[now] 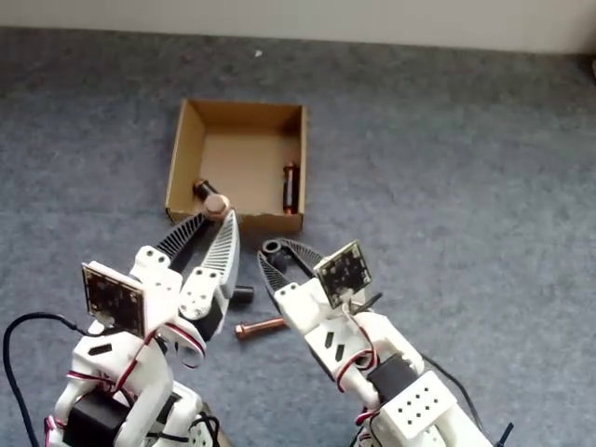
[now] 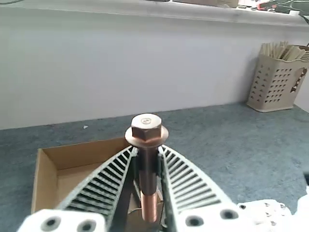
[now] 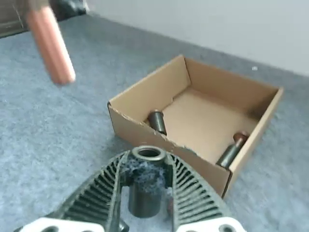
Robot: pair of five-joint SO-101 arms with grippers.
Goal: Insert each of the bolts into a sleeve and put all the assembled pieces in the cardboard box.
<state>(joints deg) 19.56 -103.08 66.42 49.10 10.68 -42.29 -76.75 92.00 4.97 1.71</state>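
L tool (image 2: 147, 151): bolt (image 2: 146, 131); R tool (image 3: 147, 160): sleeve (image 3: 144, 202)

Soft, even light covers the grey table (image 1: 466, 140), and the shadows beneath both arms are faint. The white wall (image 2: 145, 63) is the brightest area, without glare. A dull highlight sits on the bolt (image 2: 146, 133) head. Thin shadows line the cardboard box (image 3: 130, 125) inside; the sleeve (image 3: 145, 203) looks dark.
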